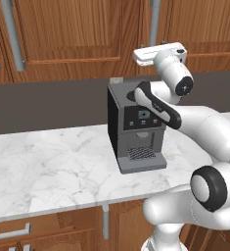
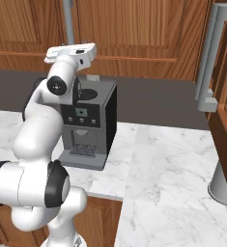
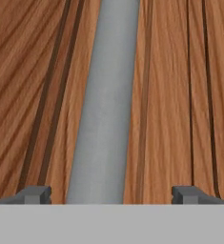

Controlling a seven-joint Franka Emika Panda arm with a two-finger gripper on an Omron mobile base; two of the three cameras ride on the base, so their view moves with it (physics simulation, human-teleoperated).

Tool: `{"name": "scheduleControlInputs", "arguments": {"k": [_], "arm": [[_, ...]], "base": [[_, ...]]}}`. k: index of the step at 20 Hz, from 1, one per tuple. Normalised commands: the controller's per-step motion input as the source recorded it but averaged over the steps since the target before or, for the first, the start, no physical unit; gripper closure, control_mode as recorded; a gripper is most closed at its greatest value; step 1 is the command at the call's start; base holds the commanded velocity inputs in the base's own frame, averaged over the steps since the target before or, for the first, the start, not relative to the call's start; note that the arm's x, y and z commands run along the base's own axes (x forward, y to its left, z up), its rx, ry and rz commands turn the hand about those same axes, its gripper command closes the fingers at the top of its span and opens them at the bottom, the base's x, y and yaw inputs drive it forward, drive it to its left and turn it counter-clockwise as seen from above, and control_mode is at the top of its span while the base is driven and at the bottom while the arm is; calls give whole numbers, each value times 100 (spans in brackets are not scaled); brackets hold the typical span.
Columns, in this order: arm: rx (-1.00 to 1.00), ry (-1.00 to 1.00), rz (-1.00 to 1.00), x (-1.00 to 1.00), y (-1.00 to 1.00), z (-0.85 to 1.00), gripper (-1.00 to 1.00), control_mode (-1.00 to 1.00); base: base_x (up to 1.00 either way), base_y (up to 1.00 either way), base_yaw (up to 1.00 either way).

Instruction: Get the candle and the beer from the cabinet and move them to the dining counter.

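I see my fingers (image 3: 111, 194) spread wide with nothing in them, right up against the cabinet (image 3: 180, 95). Its grey bar handle (image 3: 106, 109) runs up between the two tips, and I cannot tell if they touch it. The cabinet doors are shut, above the back edge of the marble bench (image 1: 53, 166). A coffee machine (image 1: 133, 130) stands on the bench below my hand.
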Motion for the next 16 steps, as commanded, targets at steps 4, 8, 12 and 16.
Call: {"name": "scheduleControlInputs", "arguments": {"k": [4,8,12,16], "arm": [[0,0,0,21,8,0,-100,-100],[0,0,0,27,15,0,100,-100],[0,0,0,4,1,0,100,-100],[0,0,0,0,0,0,100,-100]], "base": [[0,0,0],[0,0,0],[0,0,0],[0,0,0]]}}
